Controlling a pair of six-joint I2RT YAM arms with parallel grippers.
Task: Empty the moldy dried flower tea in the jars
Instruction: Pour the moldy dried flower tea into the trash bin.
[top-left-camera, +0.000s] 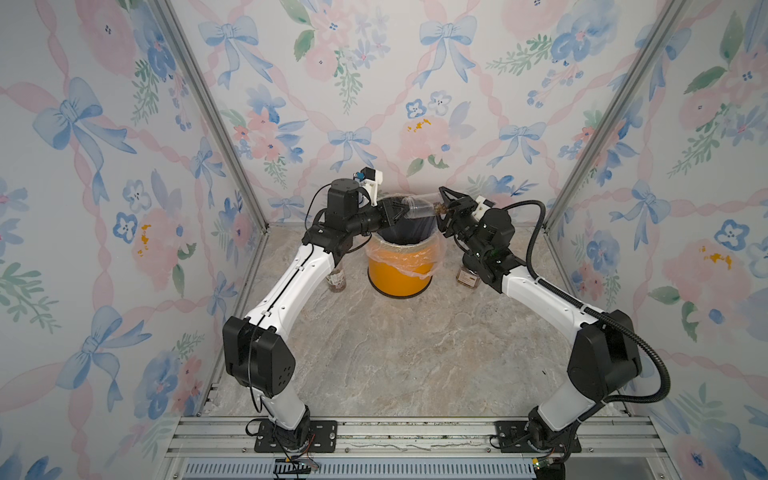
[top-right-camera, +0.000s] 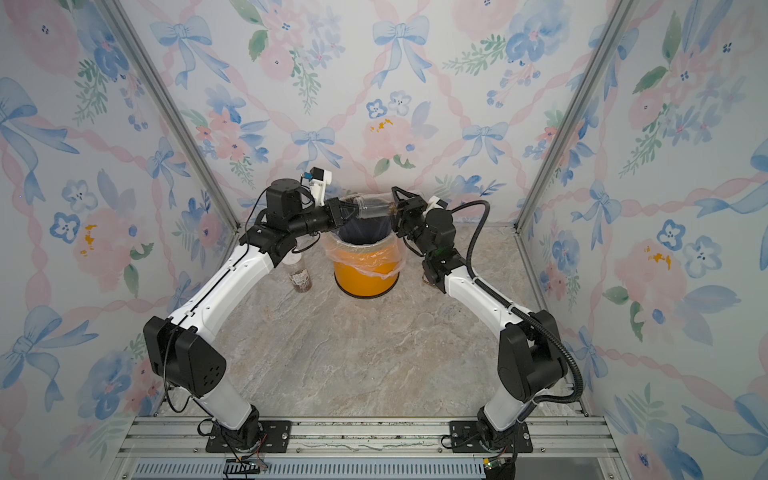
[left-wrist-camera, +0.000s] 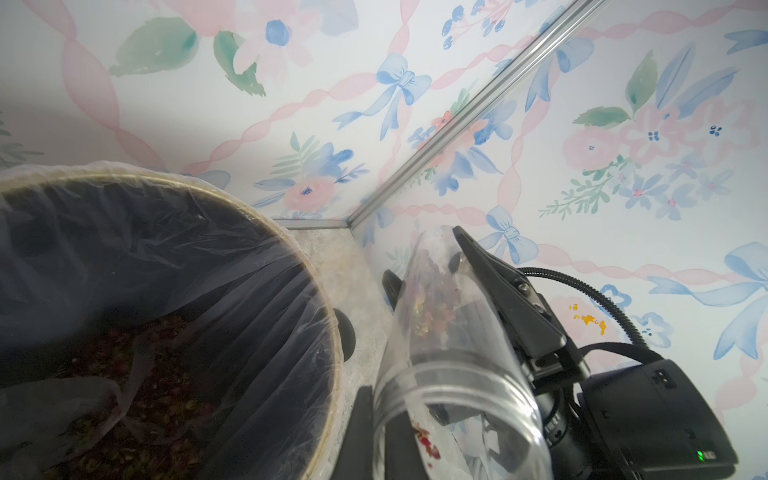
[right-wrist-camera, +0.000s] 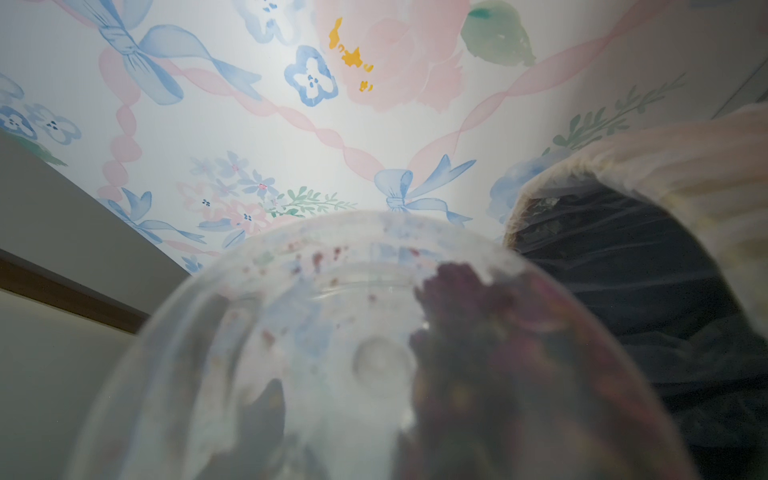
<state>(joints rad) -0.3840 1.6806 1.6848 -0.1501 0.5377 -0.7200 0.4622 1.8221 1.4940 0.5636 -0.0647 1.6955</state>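
standing jar (top-left-camera: 468, 279) mostly hidden behind right arm (top-left-camera: 536, 295), held jar (right-wrist-camera: 374, 353) blurred

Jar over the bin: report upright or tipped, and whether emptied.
Tipped on its side, jar roughly level over the bin. Not empty: tea sits clumped at its closed end.

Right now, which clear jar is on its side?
The tall slim clear jar, held level above the orange lined bin. The left clear jar and right clear jar stand upright beside it.
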